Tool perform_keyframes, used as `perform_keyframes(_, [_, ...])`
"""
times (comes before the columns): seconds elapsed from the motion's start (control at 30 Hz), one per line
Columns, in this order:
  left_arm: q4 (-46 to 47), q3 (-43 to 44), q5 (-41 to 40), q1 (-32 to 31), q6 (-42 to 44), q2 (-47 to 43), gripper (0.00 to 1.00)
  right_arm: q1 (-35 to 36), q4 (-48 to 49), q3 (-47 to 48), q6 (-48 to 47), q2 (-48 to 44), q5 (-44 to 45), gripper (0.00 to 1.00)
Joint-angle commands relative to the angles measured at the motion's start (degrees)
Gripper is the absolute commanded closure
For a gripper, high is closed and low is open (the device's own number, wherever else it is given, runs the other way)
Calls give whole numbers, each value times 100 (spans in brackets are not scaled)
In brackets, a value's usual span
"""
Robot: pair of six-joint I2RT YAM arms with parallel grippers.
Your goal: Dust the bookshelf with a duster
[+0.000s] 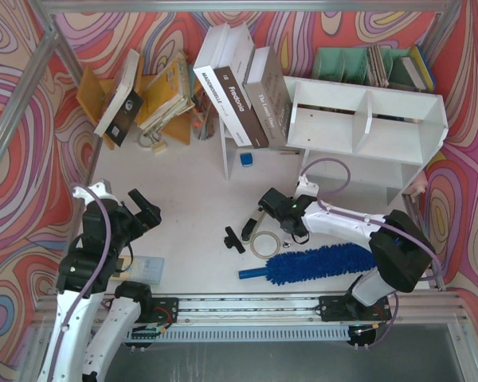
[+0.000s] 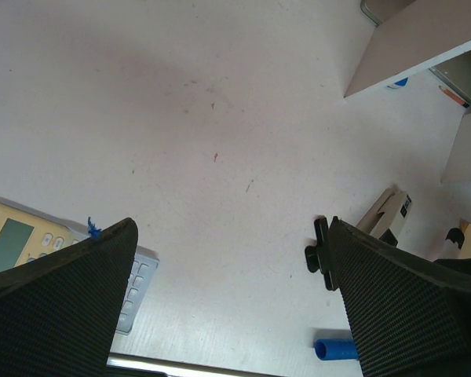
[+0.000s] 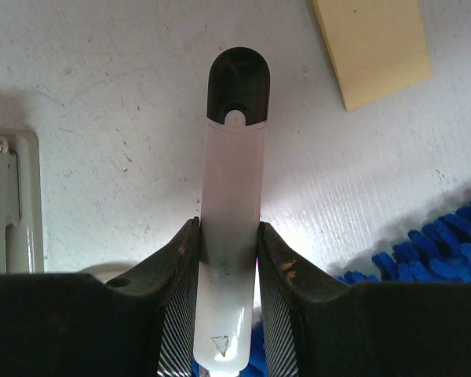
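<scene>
The duster (image 1: 319, 264) lies flat on the counter (image 1: 191, 199) at the near right, just in front of the right arm's base, with its shaggy blue head to the right and its short blue handle (image 1: 253, 273) pointing left toward the middle. The bookshelf (image 1: 327, 127) stands well apart from it at the far right. The duster looks very light. Its noodle-like head is soft and would squash and slip if pinched, giving no control of the tip. The handle looks like stiff, smooth plastic and is the place to take hold, across its width and close to where the fluff begins so the long head does not droop or swing. The right gripper (image 3: 229, 236) is not free for that: its jaws are closed most of the way on the translucent white body of a slim marker-like tool (image 3: 234, 181) with a black cap, held just above the counter beside the duster's fibres. It would probably have to put that down first. The left gripper (image 2: 231, 228) hangs over the near left of the counter by a calculator (image 2: 16, 236), jaws spread wide with nothing between them, and the handle's end lies toward its side.
</scene>
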Motion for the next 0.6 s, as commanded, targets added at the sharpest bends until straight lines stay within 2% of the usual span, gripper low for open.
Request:
perform_keyframes(0.0, [-9, -98, 7, -25, -26, 38, 2, -175, 351, 147, -262, 190, 27, 75])
perform_keyframes(0.33, [-8, -96, -1, -30, -21, 104, 2, -379, 602, 86, -378, 382, 25, 74])
perform_keyframes(0.57, [-12, -87, -6, -25, -17, 169, 2, -439, 562, 79, -411, 467, 31, 63])
